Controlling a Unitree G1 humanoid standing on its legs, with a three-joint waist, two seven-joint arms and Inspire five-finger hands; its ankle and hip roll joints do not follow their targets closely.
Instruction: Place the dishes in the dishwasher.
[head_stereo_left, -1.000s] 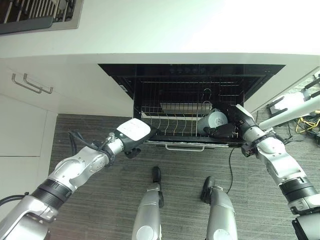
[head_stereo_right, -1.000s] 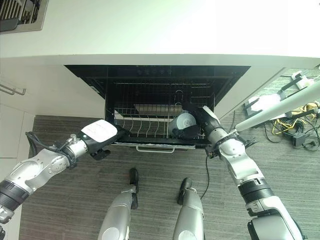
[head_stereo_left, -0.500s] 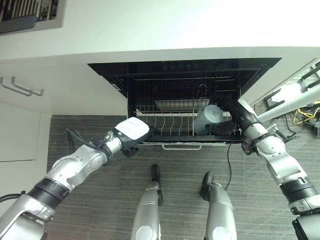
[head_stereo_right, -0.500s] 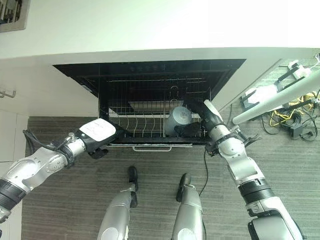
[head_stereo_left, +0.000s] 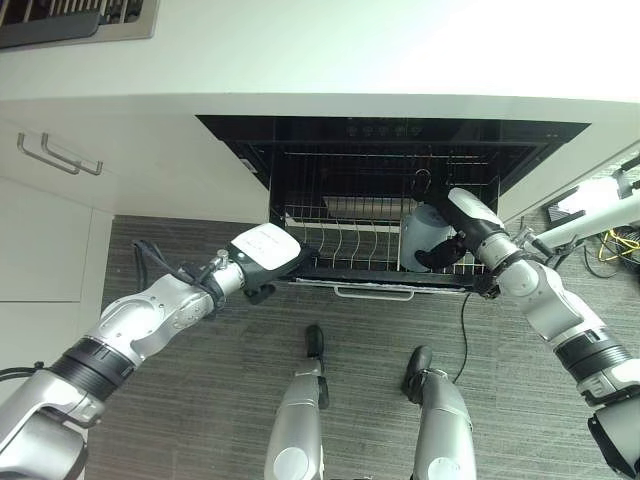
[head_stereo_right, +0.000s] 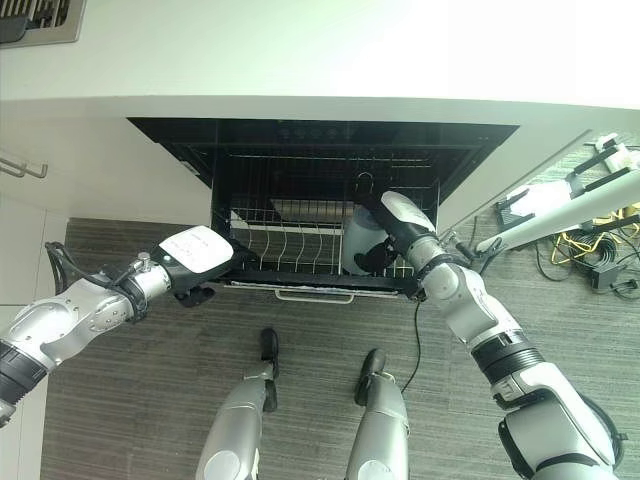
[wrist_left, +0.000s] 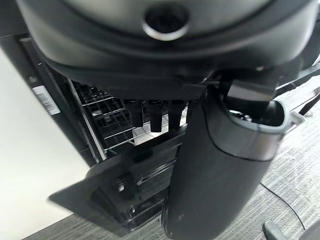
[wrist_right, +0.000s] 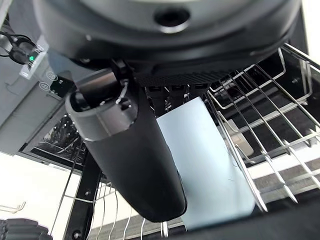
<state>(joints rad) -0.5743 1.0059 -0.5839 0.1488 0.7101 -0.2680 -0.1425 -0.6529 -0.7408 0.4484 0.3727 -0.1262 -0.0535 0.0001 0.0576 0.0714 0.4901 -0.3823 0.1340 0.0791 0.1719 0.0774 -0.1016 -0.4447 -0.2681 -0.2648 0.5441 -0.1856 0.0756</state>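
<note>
The dishwasher (head_stereo_left: 390, 135) stands open under the counter, its wire rack (head_stereo_left: 345, 245) pulled forward. A pale grey-blue cup (head_stereo_left: 422, 238) stands in the rack's right end. My right hand (head_stereo_left: 470, 222) is shut on it from the right; in the right wrist view the thumb (wrist_right: 135, 165) lies across the cup (wrist_right: 212, 175) and the fingers (wrist_right: 172, 95) go behind it. My left hand (head_stereo_left: 262, 250), under a white cover, rests with straight fingers (wrist_left: 150, 115) on the rack's front left corner (wrist_left: 107, 127).
A pale flat item (head_stereo_left: 355, 207) lies at the rack's rear. A white handle (head_stereo_left: 372, 293) runs below the rack's front. White cabinets with bar handles (head_stereo_left: 60, 155) are to the left. A white stand (head_stereo_left: 590, 200) and cables (head_stereo_left: 612, 245) are on the floor at right.
The camera has shifted. My right hand has turned the cup from lying tilted, mouth toward me, to standing more upright in the rack. My left hand stays at the rack's corner.
</note>
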